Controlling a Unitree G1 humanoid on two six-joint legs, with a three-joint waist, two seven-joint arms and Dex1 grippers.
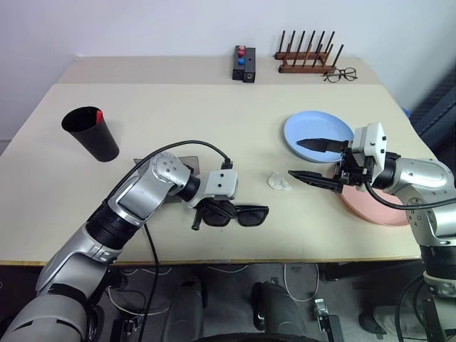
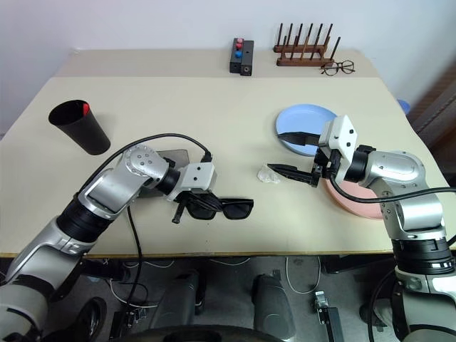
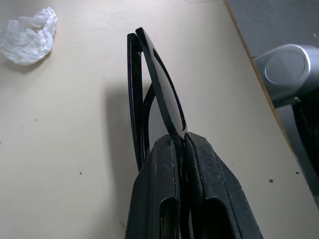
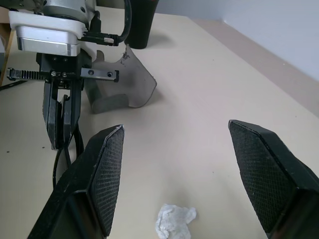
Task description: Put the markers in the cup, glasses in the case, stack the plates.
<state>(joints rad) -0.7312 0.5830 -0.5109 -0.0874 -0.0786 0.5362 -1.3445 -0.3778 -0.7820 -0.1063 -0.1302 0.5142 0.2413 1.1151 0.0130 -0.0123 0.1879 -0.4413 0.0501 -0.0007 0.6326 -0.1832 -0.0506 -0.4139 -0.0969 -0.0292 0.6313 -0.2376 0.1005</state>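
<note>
It looks like a robot test room: a big plain table (image 1: 214, 128), bare white wall (image 1: 142, 25), cables (image 1: 142, 292) hanging below.

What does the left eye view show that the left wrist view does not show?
Left eye view alone: the tall matte black cup, the round light blue plate, and the open right gripper. Left wrist view alone: the left gripper's fingers seen close, shut on the bridge between the lenses. Both share the black thick-framed sunglasses, the left gripper and the crumpled white paper.

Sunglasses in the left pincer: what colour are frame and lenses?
Black frame, dark lenses. The sunglasses show best in the left eye view, held by the left pincer.
</note>
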